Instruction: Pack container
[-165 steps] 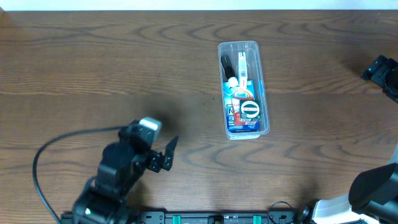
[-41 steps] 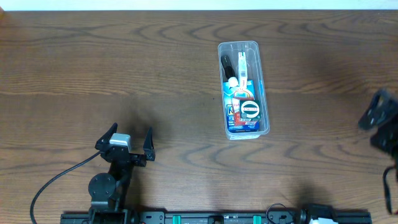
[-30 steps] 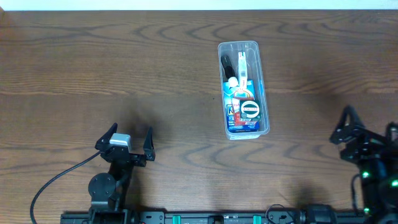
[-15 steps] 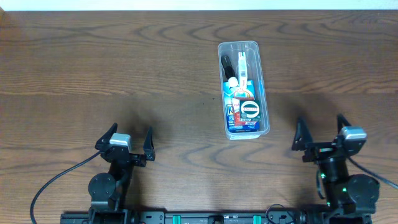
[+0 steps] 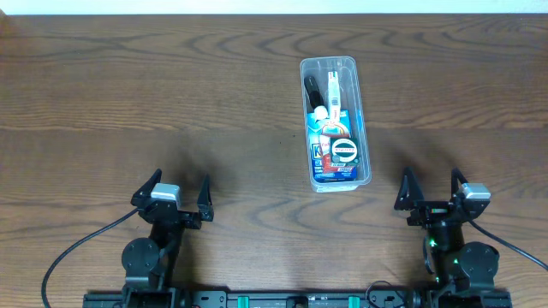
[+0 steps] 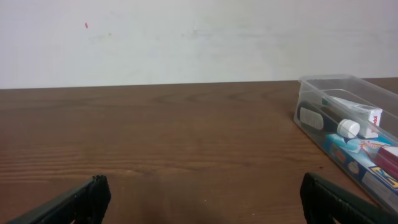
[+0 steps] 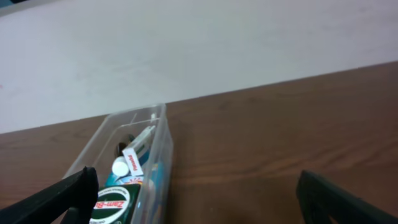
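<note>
Clear plastic, the container (image 5: 328,65) lies lengthwise on the brown wooden surface (image 5: 171,103), right of centre and toward the far side. Inside it are a black item (image 5: 312,88), a white tube (image 5: 332,90), a dark green box with a round white logo (image 5: 344,151) and blue packaging (image 5: 324,168). The left jaws stand wide apart at the near left. The right jaws stand wide apart at the near right, apart from the container.

A robotics lab bench or test station, by the look of it: a dark brown wood-grain table (image 5: 128,103) backed by a plain white wall (image 6: 186,37), a black mounting rail with green clips (image 5: 274,300) along its near edge, the black left arm (image 5: 145,257) and black right arm (image 5: 462,265) fixed there, and a black cable (image 5: 90,231) running from each gripper above the tabletop
</note>
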You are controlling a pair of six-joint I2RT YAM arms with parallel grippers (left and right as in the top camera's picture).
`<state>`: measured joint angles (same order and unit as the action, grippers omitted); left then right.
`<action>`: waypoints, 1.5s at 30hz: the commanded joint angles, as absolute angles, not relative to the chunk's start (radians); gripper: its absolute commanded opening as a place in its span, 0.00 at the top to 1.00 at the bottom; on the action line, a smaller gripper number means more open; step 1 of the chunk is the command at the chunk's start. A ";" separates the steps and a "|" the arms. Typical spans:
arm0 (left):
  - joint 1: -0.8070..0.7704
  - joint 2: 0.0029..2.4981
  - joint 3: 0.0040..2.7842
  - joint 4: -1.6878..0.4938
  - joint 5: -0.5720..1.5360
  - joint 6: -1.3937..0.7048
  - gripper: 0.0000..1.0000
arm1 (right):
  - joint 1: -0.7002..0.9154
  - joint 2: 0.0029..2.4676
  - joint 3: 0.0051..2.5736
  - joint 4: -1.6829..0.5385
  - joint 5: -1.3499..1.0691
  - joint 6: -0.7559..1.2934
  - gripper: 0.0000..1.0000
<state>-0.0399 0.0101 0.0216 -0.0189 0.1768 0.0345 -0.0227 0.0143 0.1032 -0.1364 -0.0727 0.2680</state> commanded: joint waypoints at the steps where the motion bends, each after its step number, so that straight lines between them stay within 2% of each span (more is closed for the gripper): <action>1: -0.034 0.004 0.004 -0.052 0.191 0.048 0.02 | 0.002 0.005 0.076 -0.133 -0.044 0.295 0.01; 16: -0.034 0.004 0.004 -0.052 0.191 0.048 0.02 | 0.033 0.005 0.029 -0.122 0.000 0.226 0.01; 25: -0.034 0.004 0.004 -0.052 0.191 0.048 0.02 | 0.033 0.005 0.005 0.030 -0.001 0.223 0.01; 31: -0.034 0.004 0.004 -0.052 0.191 0.048 0.02 | 0.033 0.005 0.005 -0.076 0.000 0.223 0.01; 45: -0.034 0.004 0.004 -0.052 0.191 0.048 0.02 | 0.033 0.005 0.006 -0.075 -0.004 0.220 0.01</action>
